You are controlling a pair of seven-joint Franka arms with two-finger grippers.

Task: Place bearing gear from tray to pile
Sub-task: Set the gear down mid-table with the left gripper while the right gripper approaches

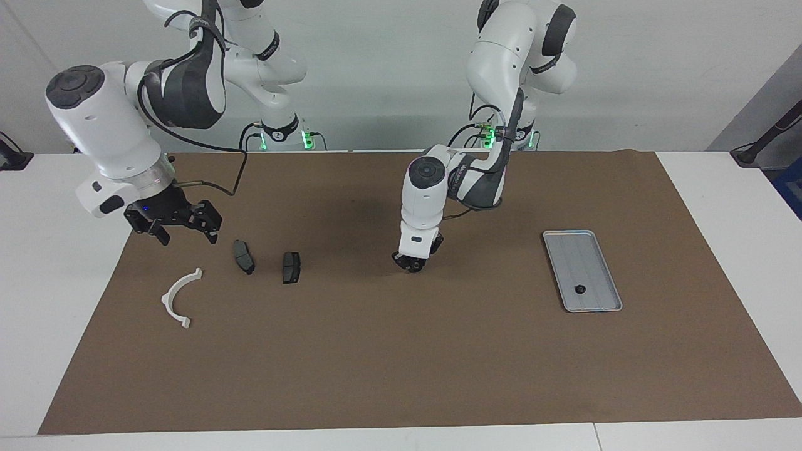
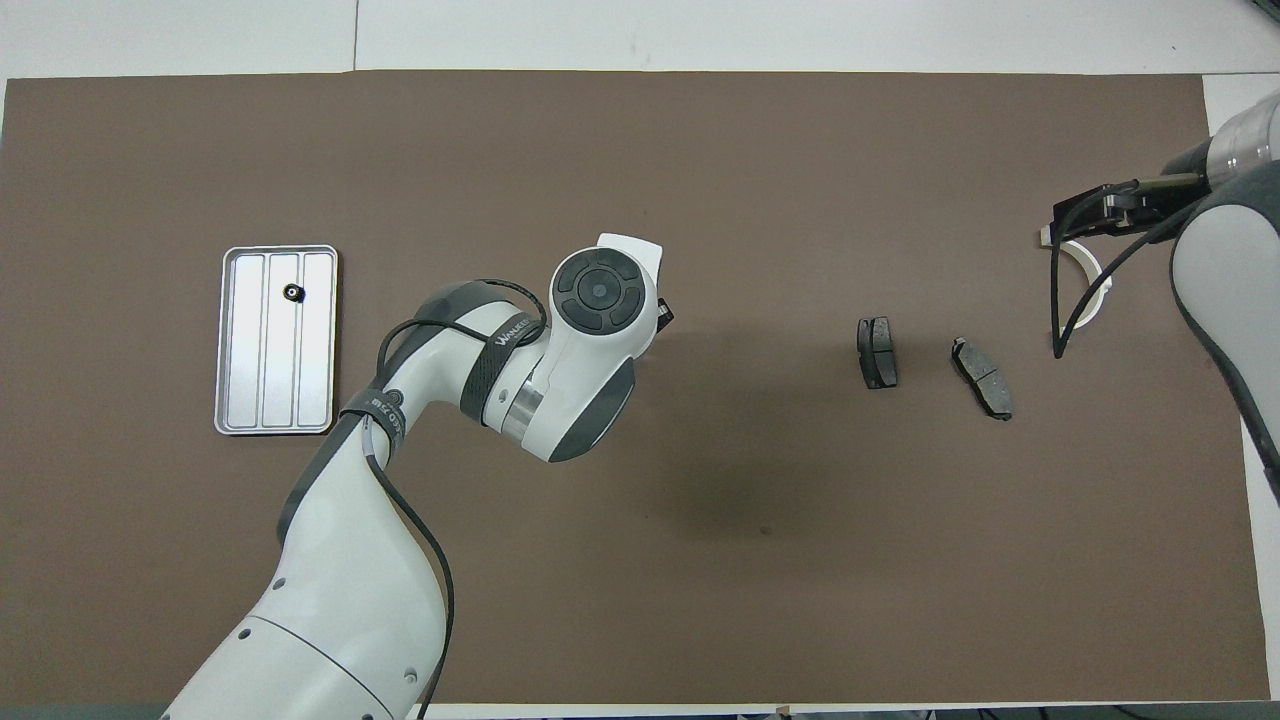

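1. Both arms have glossy white rounded shells with dark grey joint bands and round dark end caps.
2. Black cables loop along each arm.
3. Each tool, left tool (image 1: 413, 263) and right tool (image 1: 182, 227), is black.
4. Green lights glow at both bases.

Robotics laboratory: two white Franka arms (image 1: 432, 188) bolted at a white table (image 1: 50, 263) covered by a brown mat (image 1: 401, 351), bare pale walls, sample parts laid out as test objects

Silver-grey grooved tray (image 1: 600, 250), white bracket (image 1: 177, 297), brown mat (image 1: 401, 363).
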